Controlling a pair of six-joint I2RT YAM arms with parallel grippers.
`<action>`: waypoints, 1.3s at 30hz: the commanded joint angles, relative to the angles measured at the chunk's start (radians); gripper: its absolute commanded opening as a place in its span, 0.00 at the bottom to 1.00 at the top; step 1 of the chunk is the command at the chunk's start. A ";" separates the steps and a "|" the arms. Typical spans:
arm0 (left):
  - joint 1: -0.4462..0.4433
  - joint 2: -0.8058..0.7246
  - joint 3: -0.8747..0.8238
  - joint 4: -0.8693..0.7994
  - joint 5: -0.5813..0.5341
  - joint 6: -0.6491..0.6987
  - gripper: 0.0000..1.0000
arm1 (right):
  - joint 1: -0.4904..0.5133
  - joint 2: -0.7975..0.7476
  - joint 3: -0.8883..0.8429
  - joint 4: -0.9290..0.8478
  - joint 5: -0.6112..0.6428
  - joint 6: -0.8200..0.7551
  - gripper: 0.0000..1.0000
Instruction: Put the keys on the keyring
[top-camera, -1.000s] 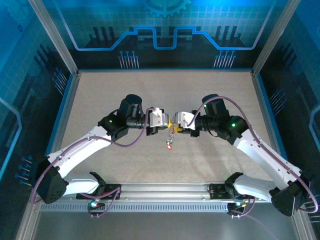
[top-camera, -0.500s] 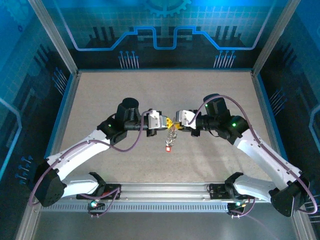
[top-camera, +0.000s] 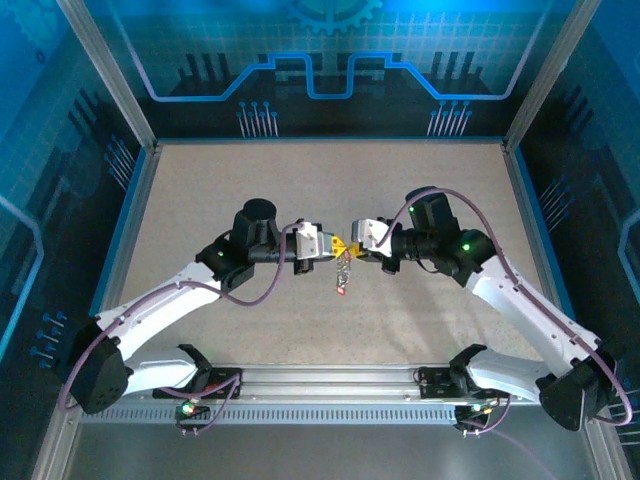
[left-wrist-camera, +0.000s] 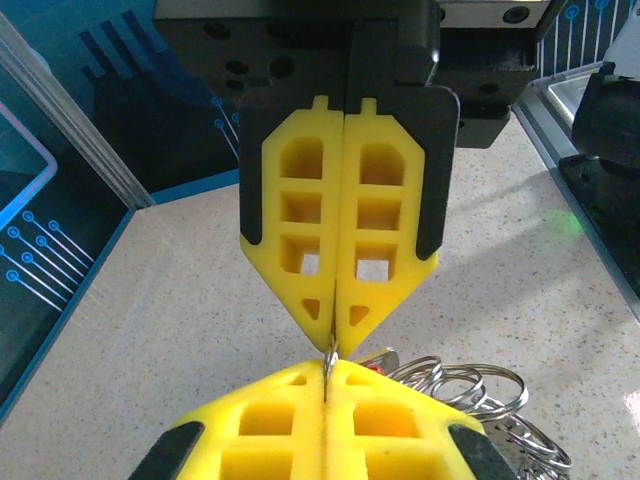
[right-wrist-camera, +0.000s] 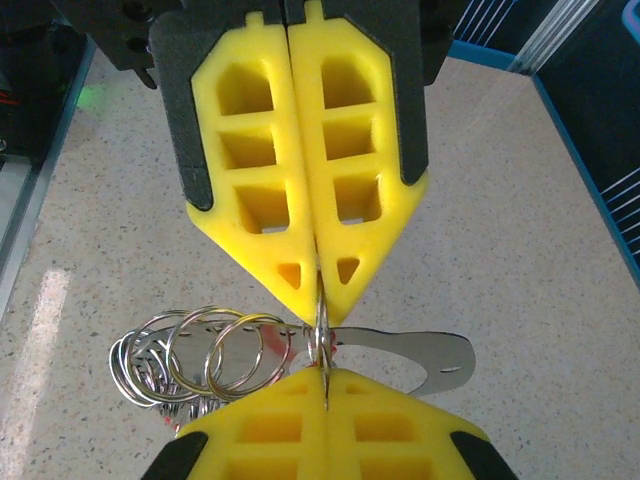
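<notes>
Two hands meet tip to tip above the middle of the tabletop (top-camera: 200, 200). The left hand (left-wrist-camera: 325, 400) has its yellow pads pressed together on a thin wire edge, and the right hand (right-wrist-camera: 322, 405) is pressed shut on the same wire from the opposite side, so both pinch one loop of the keyring (right-wrist-camera: 215, 350). The rest of that silvery bunch of wire loops hangs beside and below the tips. A flat metal blade (right-wrist-camera: 420, 362), probably one of the keys, juts out to the side just past the pinch. In the overhead view a red key head (top-camera: 343, 289) dangles under the hands, off the tabletop.

Judging from this, the step in hand is working a key along the wire. To do it well, the two grips should sit close together on the loop, one holding firm while the other shifts only slightly. A hard pull could twist the floppy wire or let it slip from the pads.

Nothing sits in a tray or box. The bunch hangs free between the tips.
</notes>
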 joint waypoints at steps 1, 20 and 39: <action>0.003 -0.034 -0.001 0.118 0.049 -0.021 0.00 | -0.004 0.024 0.017 -0.032 -0.046 0.004 0.00; 0.001 -0.053 -0.050 0.225 0.019 -0.062 0.00 | -0.023 0.028 0.083 -0.164 -0.009 -0.044 0.00; -0.062 -0.009 -0.067 0.309 -0.038 -0.050 0.00 | -0.015 0.021 0.053 -0.068 -0.131 -0.021 0.21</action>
